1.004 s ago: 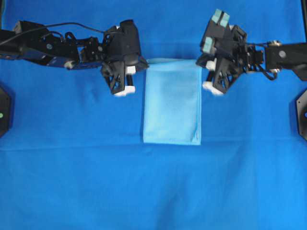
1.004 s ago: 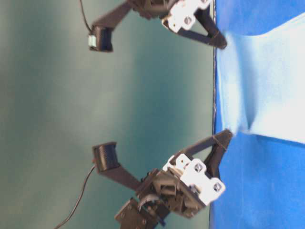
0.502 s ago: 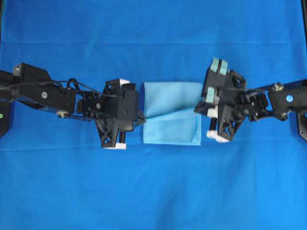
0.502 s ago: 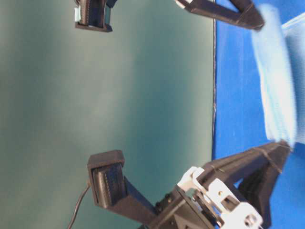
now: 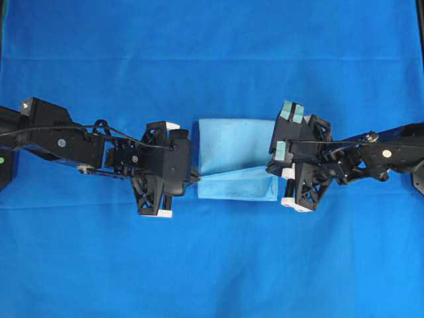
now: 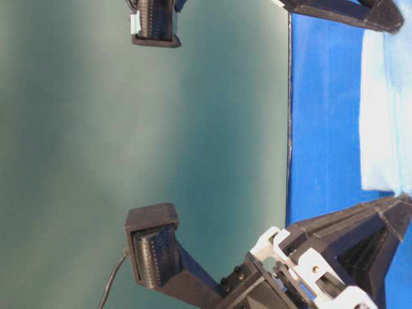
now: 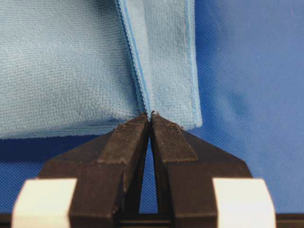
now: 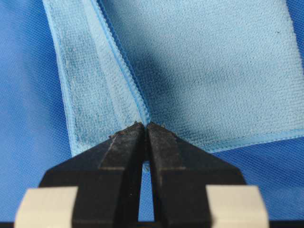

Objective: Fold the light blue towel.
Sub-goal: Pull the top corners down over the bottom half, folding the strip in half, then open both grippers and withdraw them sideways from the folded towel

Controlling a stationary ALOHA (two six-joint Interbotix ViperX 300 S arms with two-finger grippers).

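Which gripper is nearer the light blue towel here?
Neither: both grip it. The left gripper is shut on the light blue towel at its left edge, the right gripper on its right edge.

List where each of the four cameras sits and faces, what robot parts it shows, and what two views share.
Overhead: looks straight down; both arms, light blue towel.
Table-level: low, image turned sideways; left gripper, right gripper.
Left wrist: behind its shut fingers, facing the towel's hem.
Right wrist: likewise, fingers.
Shared: both wrist views show a pinched towel edge over the blue table covering.
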